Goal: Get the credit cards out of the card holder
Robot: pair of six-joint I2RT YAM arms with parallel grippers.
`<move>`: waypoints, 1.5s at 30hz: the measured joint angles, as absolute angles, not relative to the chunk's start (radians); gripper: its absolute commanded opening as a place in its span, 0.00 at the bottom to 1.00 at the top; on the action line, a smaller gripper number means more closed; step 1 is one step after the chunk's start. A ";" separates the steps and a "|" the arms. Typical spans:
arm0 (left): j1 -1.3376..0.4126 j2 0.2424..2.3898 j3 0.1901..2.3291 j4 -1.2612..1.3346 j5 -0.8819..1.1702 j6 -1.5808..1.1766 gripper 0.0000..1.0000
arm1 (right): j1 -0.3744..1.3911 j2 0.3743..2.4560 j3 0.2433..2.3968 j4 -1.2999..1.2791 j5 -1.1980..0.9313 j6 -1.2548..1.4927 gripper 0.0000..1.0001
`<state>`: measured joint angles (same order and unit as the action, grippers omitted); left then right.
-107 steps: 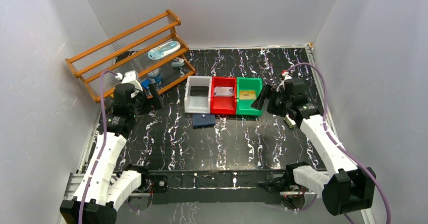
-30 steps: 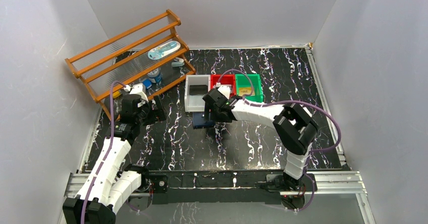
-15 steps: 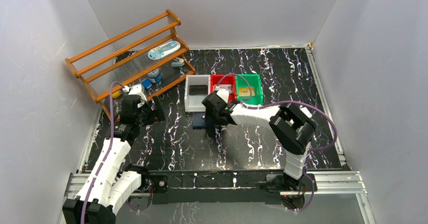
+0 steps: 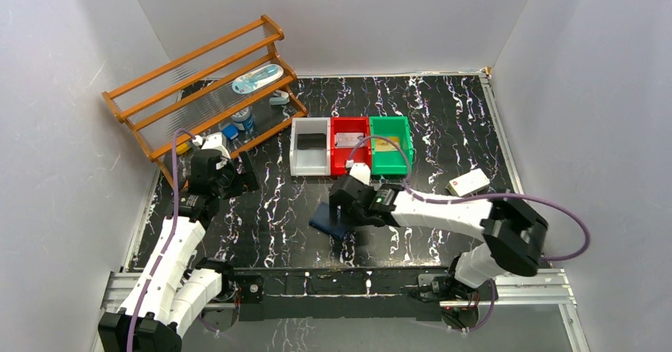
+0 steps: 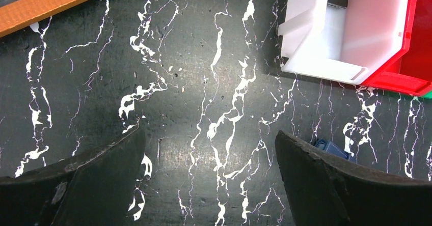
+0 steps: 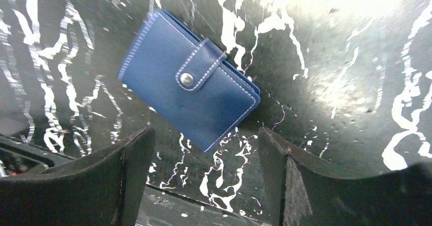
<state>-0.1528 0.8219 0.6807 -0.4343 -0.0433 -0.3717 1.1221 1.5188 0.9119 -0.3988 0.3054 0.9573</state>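
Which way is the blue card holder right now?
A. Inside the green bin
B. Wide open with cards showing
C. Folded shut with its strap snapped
C: in the right wrist view the card holder is folded shut, its strap is snapped across the front, and no cards show.

Clad in white shells along the long links of left arm (image 4: 168,250) and right arm (image 4: 444,206); black at joints and bases. Trailed by thin purple cables (image 4: 175,150). Tipped with matte black left end effector (image 5: 210,132) and right end effector (image 6: 205,132), both broad, wedge-fingered.
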 measured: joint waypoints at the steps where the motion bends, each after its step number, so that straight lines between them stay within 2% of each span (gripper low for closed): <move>1: -0.153 0.822 0.681 -0.434 -0.042 -0.373 0.98 | 1.122 1.486 0.913 -0.406 0.318 0.945 0.86; 6: -0.153 0.822 0.681 -0.434 -0.041 -0.375 0.98 | 1.118 1.415 0.958 -0.392 0.397 0.829 0.85; 12: -0.153 0.822 0.681 -0.435 -0.042 -0.379 0.98 | 1.118 1.581 1.129 -0.424 0.435 0.671 0.78; 20: -0.153 0.822 0.681 -0.435 -0.043 -0.379 0.98 | 1.118 1.752 1.147 -0.449 0.348 0.572 0.78; 24: -0.153 0.823 0.681 -0.435 -0.044 -0.379 0.98 | 1.118 1.798 1.185 -0.490 0.364 0.619 0.73; 28: -0.153 0.829 0.681 -0.435 -0.043 -0.379 0.98 | 1.119 1.792 1.171 -0.499 0.366 0.756 0.73; 35: -0.153 0.830 0.681 -0.435 -0.043 -0.385 0.98 | 1.113 1.640 0.939 -0.337 0.310 1.036 0.73; 40: -0.153 0.837 0.681 -0.435 -0.043 -0.387 0.98 | 1.114 1.609 0.911 -0.327 0.299 1.104 0.82; 43: -0.153 0.841 0.681 -0.435 -0.043 -0.387 0.98 | 1.115 1.608 0.948 -0.375 0.327 1.064 0.87; 45: -0.153 0.841 0.681 -0.435 -0.043 -0.387 0.98 | 1.115 1.605 0.986 -0.403 0.366 1.012 0.87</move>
<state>-0.1528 0.8410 0.6807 -0.4355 -0.0433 -0.3870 1.1152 1.6051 0.9855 -0.4030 0.3656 1.0122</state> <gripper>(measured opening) 0.983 0.862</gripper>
